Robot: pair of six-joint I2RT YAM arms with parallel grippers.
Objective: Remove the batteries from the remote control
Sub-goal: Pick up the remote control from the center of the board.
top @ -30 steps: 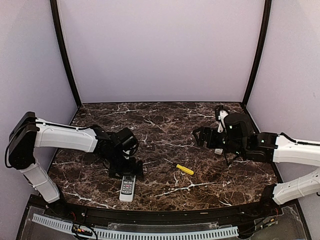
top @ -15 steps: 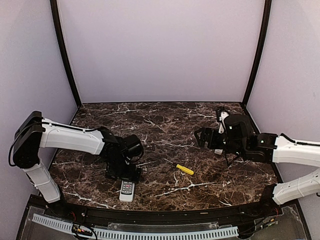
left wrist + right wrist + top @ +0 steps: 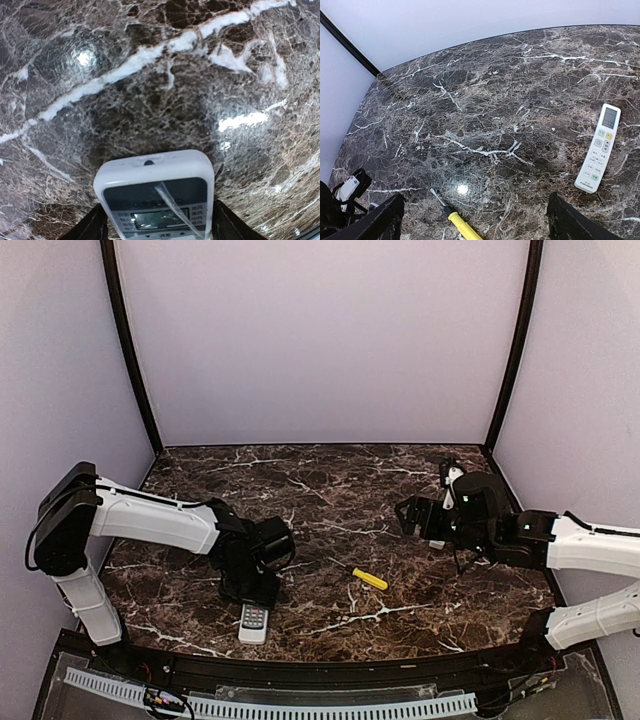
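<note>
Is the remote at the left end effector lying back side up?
No, the remote shows its display and buttons facing up.

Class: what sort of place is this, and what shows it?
Probably a robot test cell: left arm and right arm mounted at a marble-patterned table, lilac walls closing it in, a remote and screwdriver laid out.
</note>
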